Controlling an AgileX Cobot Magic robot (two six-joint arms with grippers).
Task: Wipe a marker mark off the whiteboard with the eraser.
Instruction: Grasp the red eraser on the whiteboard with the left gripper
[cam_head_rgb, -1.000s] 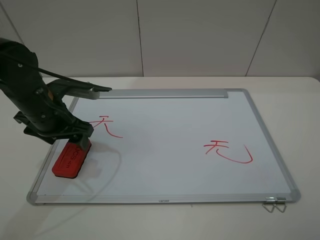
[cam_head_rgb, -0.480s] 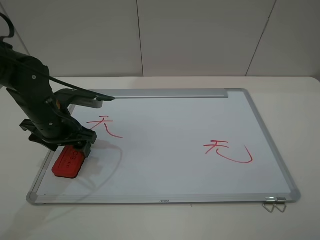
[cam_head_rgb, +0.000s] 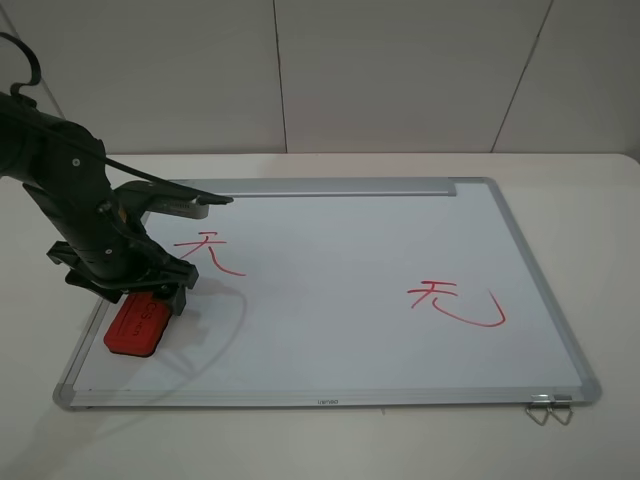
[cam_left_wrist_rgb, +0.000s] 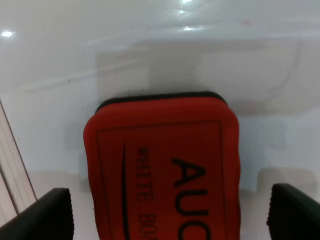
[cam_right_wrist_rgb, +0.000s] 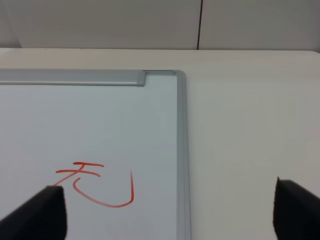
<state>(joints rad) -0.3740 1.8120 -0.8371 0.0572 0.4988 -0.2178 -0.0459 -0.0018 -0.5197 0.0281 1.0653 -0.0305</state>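
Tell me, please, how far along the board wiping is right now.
Done: nothing wiped; the marker mark is whole on the whiteboard. In hand: the left gripper is open astride the eraser, touching neither side. Left: close on it, carry it to the mark and rub. The right gripper hangs open.

In the high view the left arm (cam_head_rgb: 70, 190) covers the far end of the eraser (cam_head_rgb: 135, 328), and its black lettering is too small to read. In the left wrist view the picture edge cuts off the eraser and its lettering. The left claw (cam_left_wrist_rgb: 170, 195) and the right claw (cam_right_wrist_rgb: 167, 190) show only as dark, blurred tips at the picture corners.
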